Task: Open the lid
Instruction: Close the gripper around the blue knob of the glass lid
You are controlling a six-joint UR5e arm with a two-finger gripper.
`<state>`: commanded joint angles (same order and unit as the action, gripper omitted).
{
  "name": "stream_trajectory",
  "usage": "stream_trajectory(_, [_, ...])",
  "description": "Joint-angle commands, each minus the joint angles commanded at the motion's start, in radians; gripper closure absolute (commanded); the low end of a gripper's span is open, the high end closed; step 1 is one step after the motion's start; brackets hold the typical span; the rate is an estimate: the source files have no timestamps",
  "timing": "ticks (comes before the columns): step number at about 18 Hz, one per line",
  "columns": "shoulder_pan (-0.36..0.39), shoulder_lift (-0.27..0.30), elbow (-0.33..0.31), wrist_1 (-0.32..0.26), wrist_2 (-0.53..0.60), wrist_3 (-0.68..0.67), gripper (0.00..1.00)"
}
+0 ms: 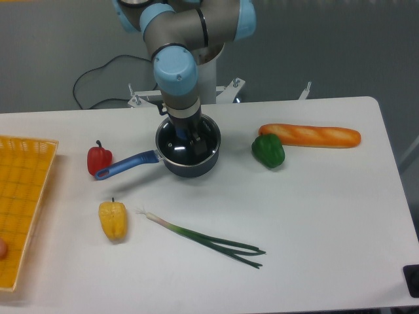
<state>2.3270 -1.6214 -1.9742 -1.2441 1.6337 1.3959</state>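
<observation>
The dark saucepan (209, 156) with a blue handle (124, 165) stands at the table's back centre. The glass lid (171, 145) lies flat on it, its thin rim matching the pan's edge. My gripper (190, 139) points straight down onto the lid's centre. A bit of the blue knob (196, 137) shows between the dark fingers. The fingers are open, not closed on the knob.
A red pepper (99, 159) sits just behind the handle's tip, with a yellow pepper (112, 220) in front of it. A green pepper (268, 150) and a baguette (309, 135) lie to the right. A spring onion (203, 238) lies in front. A yellow basket (19, 196) is at the left edge.
</observation>
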Motion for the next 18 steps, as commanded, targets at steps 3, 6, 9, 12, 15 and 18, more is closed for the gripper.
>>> stream_trajectory(3, [-0.005, 0.011, -0.026, 0.002, 0.003, 0.000, 0.00])
stream_trajectory(6, [-0.006, 0.023, -0.040, 0.008, 0.015, 0.008, 0.00])
stream_trajectory(9, [-0.005, 0.020, -0.037, 0.008, 0.021, 0.034, 0.00])
stream_trajectory(12, [-0.005, 0.017, -0.031, 0.009, 0.020, 0.034, 0.00])
stream_trajectory(15, [-0.005, 0.011, -0.031, 0.018, 0.020, 0.032, 0.00])
stream_trajectory(18, [-0.006, 0.008, -0.038, 0.032, 0.020, 0.032, 0.00])
